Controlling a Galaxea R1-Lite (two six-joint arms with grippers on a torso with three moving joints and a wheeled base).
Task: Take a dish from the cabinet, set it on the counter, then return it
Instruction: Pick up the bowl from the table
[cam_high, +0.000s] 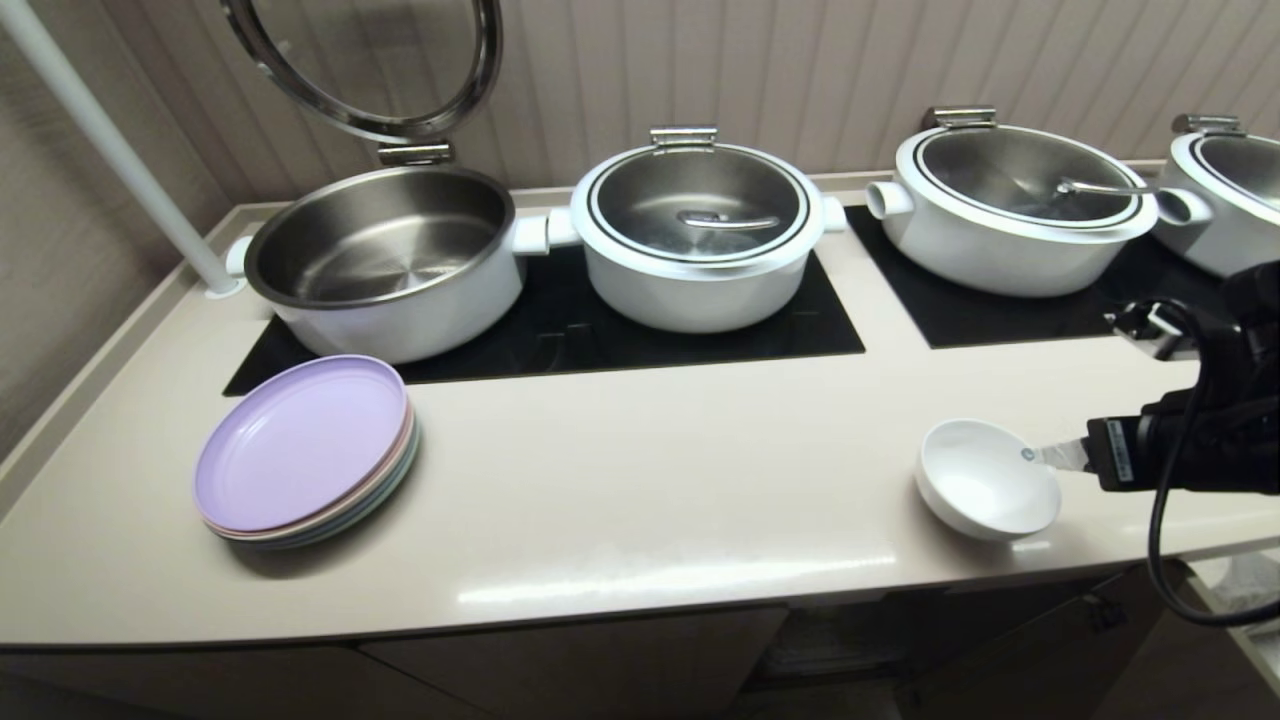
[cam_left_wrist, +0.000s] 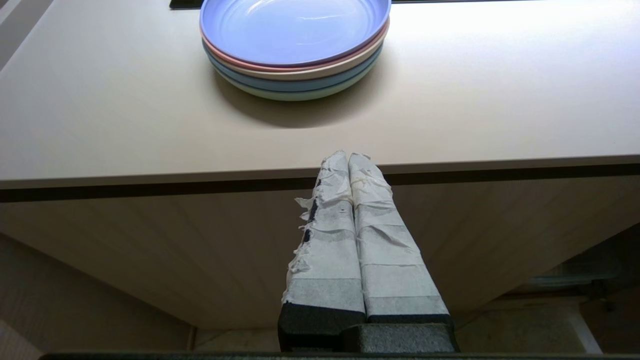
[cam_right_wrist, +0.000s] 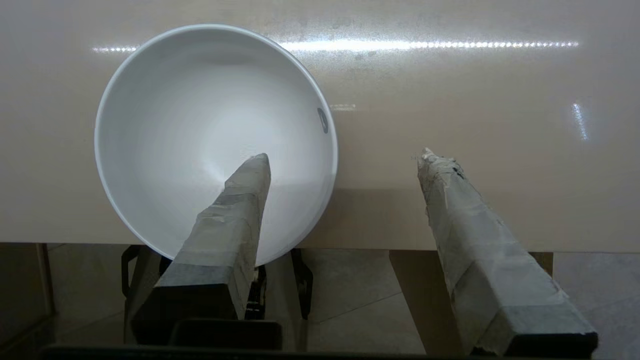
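**Desk:** What fills the frame?

**Photographer:** The long glossy beige counter runs across the head view, black glass cooktop panels inset along the back. An open steel-lined pot stands upper left, lidded white pots to its right. A stack of lilac-topped pastel plates sits lower left.

**Desk:** And the dish?

**Photographer:** The small white bowl rests on the counter at lower right, close to the rounded front edge, its blue-grey logo turned toward the right gripper. In the right wrist view the taped fingers stand spread apart, one over the bowl's inside, the other outside the rim; neither appears to pinch it.

**Desk:** The left gripper?

**Photographer:** The left gripper is parked below the counter edge, fingers pressed together, empty.

**Desk:** Which step?

**Photographer:** By my reading, the set-down on the counter is done and the bowl released. Next, the return likely calls for closing on the rim straddled here, lifting clear, and carrying it down to the cabinet, whose shelf is not shown.
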